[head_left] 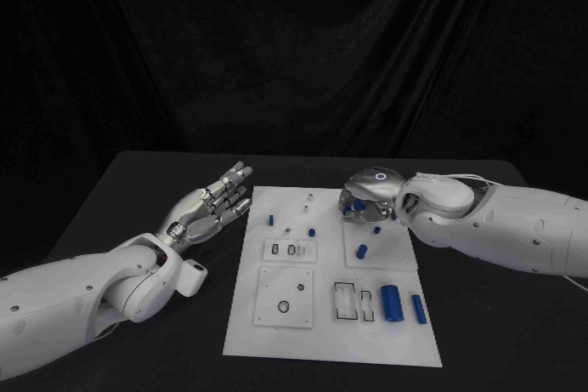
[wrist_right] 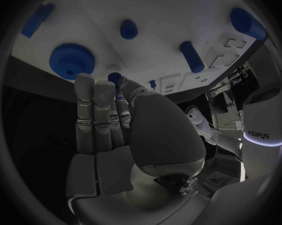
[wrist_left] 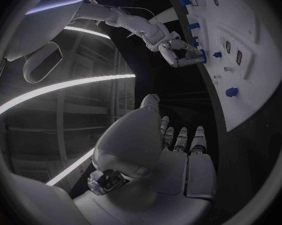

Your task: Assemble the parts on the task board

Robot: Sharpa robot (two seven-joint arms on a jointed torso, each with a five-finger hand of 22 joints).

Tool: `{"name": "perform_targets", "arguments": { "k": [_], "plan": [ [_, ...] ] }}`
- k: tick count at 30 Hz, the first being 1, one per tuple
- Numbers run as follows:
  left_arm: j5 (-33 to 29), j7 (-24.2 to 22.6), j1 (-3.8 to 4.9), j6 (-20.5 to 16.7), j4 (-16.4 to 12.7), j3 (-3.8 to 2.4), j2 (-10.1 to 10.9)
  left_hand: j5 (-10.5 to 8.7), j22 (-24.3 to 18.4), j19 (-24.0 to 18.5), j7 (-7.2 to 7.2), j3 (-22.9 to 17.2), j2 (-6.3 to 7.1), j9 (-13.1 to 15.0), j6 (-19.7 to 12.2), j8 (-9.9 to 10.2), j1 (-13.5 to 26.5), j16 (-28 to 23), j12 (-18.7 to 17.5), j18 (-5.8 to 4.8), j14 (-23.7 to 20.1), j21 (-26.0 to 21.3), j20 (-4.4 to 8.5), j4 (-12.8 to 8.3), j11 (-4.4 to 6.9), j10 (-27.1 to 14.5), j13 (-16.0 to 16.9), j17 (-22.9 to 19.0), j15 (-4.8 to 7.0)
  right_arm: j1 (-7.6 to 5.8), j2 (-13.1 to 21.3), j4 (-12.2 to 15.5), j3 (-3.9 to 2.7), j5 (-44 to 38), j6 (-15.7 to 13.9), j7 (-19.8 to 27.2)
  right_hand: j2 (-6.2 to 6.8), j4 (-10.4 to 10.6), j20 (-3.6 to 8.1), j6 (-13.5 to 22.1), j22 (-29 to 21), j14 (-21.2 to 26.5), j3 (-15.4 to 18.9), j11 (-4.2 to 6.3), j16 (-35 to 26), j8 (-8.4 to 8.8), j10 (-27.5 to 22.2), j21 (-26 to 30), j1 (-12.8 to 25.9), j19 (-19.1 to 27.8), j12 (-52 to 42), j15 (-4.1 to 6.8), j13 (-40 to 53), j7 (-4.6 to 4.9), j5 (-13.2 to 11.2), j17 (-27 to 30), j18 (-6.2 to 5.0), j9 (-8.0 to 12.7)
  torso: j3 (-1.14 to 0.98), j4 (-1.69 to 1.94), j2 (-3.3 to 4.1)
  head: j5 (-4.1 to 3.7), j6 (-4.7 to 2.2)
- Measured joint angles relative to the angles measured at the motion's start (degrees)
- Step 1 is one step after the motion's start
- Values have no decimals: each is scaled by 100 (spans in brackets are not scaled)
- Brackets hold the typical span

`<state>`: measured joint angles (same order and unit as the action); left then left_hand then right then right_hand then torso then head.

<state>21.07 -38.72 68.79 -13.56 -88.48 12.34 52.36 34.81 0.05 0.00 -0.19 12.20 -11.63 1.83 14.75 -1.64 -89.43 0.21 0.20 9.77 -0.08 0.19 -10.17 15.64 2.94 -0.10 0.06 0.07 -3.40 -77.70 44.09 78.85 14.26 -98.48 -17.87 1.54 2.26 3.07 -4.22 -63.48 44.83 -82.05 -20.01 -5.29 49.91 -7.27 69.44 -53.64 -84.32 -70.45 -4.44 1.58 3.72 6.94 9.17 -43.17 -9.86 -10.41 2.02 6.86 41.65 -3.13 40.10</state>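
Assembling: right hand (head_left: 368,196) pinches a small blue part (wrist_right: 114,78) over the task board (head_left: 330,341).
Left hand (head_left: 215,207): fingers straight, holding nothing.
Left to do: cylinders (head_left: 392,303) lie loose.

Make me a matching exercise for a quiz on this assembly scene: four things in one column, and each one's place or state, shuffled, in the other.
Things:
1. left robot hand
2. right robot hand
3. two large blue cylinders
4. task board

Places or states:
A. white plate in the middle of the black table
B. lying side by side on the board's near right part
C. fingers spread, holding nothing, beside the board's left edge
D. over the board's far right part, fingers curled down by a small blue part

Pairs: 1-C, 2-D, 3-B, 4-A
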Motion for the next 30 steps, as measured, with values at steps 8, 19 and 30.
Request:
{"name": "perform_targets", "arguments": {
  "k": [8, 19, 30],
  "plan": [
    [0, -1, 0, 11, 22, 0, -8, 2, 0, 7, 21, -15, 0, 5, 21, 0, 0, 0, 0, 0, 21, 0, -7, 16, -20, 20, 0, 1, -20, -226, -389, -153, -31, 478, -296, 120, 6, -32, -29, -82, 176, -5, 2, -41, 70, -28, 41, -140, -37, -29, 0, -6, 5, -17, -85, -66, 95, -34, 1, 3, -19, 57, 4],
    [2, -2, 0, 35, 69, 0, -64, 2, 1, 7, 21, -31, 0, 5, 21, 0, 0, 0, 0, 0, 0, 0, -7, 0, -20, 20, 1, 3, -41, -238, -1037, -867, -34, 795, -373, 270, 6, -32, -29, -69, 177, -5, 2, -41, 19, 8, 41, -140, -37, -29, 53, -6, 4, -4, -106, -7, 94, -34, 9, 4, -28, 181, 78],
    [4, -3, 0, 50, 98, 0, -92, 2, 2, 7, -715, -142, 44, -101, -979, 54, -44, 0, 0, -1, 0, 0, -48, 32, -217, 11, 2, -2, -82, -158, -1326, -1333, -35, 887, -355, 311, 7, -31, -71, -29, 223, 14, 3, -41, -6, 73, 41, -140, -36, 13, 86, -25, -15, 35, -107, 11, 93, -28, 4, 70, 3, 53, 81]
  ]
}}
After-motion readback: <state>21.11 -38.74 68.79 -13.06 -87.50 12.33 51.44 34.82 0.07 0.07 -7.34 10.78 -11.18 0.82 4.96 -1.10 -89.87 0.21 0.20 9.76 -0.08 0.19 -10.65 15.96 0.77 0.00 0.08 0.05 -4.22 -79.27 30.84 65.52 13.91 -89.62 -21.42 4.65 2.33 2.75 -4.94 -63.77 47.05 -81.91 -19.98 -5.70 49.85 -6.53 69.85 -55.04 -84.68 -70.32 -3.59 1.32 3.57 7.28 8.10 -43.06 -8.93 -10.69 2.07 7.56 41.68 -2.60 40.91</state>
